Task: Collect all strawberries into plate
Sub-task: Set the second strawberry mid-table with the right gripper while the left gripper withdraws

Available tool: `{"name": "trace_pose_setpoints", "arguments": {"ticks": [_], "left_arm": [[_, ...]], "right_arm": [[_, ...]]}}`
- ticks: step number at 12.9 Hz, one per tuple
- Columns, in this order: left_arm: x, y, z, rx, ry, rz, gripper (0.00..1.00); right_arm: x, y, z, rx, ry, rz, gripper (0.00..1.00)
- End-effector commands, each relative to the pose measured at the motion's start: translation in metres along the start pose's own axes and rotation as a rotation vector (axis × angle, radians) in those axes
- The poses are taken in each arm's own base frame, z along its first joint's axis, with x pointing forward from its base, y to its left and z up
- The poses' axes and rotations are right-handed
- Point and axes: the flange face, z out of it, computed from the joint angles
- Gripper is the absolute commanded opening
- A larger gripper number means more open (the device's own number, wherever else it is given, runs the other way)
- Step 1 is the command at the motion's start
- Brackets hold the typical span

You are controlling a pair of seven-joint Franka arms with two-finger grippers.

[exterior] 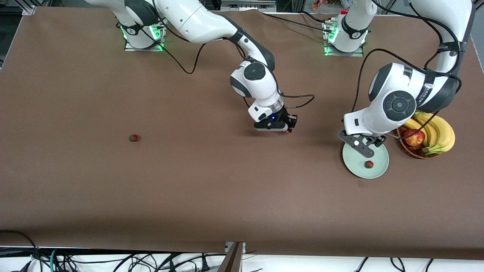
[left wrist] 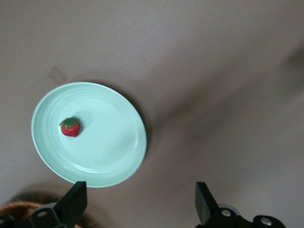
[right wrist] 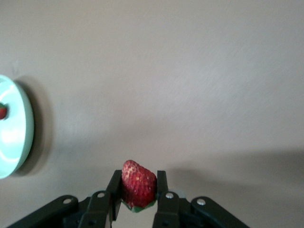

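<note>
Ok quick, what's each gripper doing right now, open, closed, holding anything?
Left gripper: open, empty, above the plate.
Right gripper: shut on a strawberry, over the bare table.

The whole table (exterior: 151, 196) is seen from high up across from the arm bases in the front view. Each wrist view is aimed down past its own fingers, much closer in. The plate (exterior: 365, 160) (left wrist: 89, 134) (right wrist: 13, 128) is caught in all three views.
</note>
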Motion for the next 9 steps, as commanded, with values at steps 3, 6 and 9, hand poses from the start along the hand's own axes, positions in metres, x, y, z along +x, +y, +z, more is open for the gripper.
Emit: {"name": "trace_pose_setpoints", "arguments": {"ticks": [3,6,9], "left_arm": [[0.009,-0.022,0.021,-0.13,0.029,-0.244,1.0],[0.01,-0.027,0.033,-0.149,0.019,-0.26,1.0],[0.011,-0.024,0.033,-0.155,0.018,-0.26,1.0]], "right_arm": [[-0.026,-0.007,0.018,0.042,0.002,-0.011,0.42],[-0.026,-0.007,0.018,0.04,0.006,-0.018,1.0],[-0.005,-0.012,0.0,0.037,0.022,-0.02,1.0]]}}
